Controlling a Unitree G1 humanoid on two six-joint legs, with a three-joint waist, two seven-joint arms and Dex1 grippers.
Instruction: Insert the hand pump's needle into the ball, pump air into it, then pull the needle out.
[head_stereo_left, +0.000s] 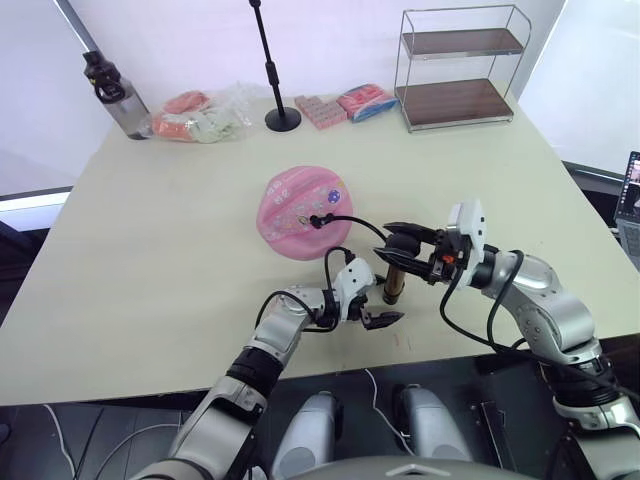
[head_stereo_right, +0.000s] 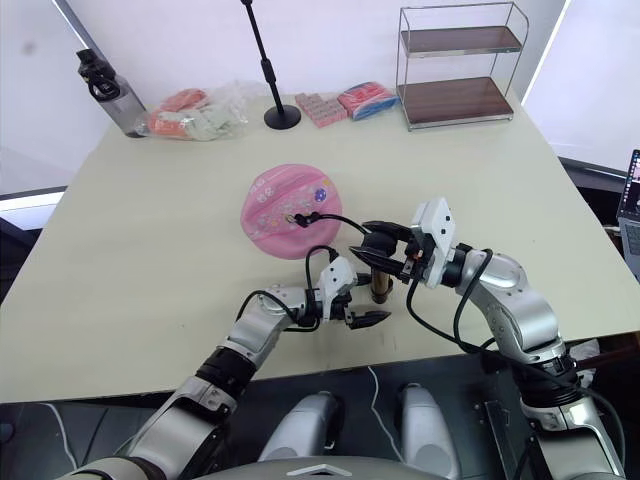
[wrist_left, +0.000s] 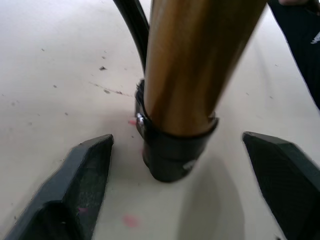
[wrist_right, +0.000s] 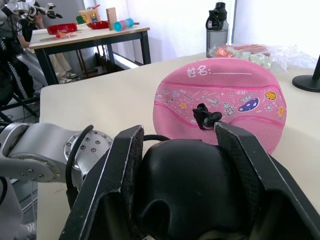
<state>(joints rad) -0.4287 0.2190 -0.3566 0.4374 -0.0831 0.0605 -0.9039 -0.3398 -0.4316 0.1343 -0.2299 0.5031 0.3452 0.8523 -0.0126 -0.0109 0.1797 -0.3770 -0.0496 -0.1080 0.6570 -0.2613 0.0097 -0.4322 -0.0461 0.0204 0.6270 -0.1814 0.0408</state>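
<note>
Writing on the ball (wrist_right: 220, 102): two Chinese characters followed by a blank underline, printed along its upper edge in the right wrist view; below that, cartoon space stickers, too small to read. No other legible labels.

Ball lies flattened at the centre of the bench (head_stereo_left: 150, 260), in the middle of the head-camera frame. A small black fitting (wrist_right: 206, 117) sits on the stickered face; the needle itself is not visible, so how far it is seated cannot be told. The thin black hose (head_stereo_left: 352, 222) loops from that fitting down toward the hand pump (head_stereo_left: 393, 283).

Pump is held upright near the front edge of the bench, lower centre of frame, base cap just above the surface. Right pincer (head_stereo_left: 404, 243) is pinching the black handle at the pump's top, one finger on either side. Left pincer (head_stereo_left: 377, 320) is spread, its fingers (wrist_left: 75, 185) on either side of the pump's base cap and apart from it.

Upper part of frame: dark water bottle (head_stereo_left: 112, 92) at upper left, clear bag of packets (head_stereo_left: 205, 115) beside it, black stand base (head_stereo_left: 283, 120), pink and blue packs (head_stereo_left: 345, 105), two-tier wire shelf (head_stereo_left: 457, 68) at upper right. Open bench to left and right of the ball.
</note>
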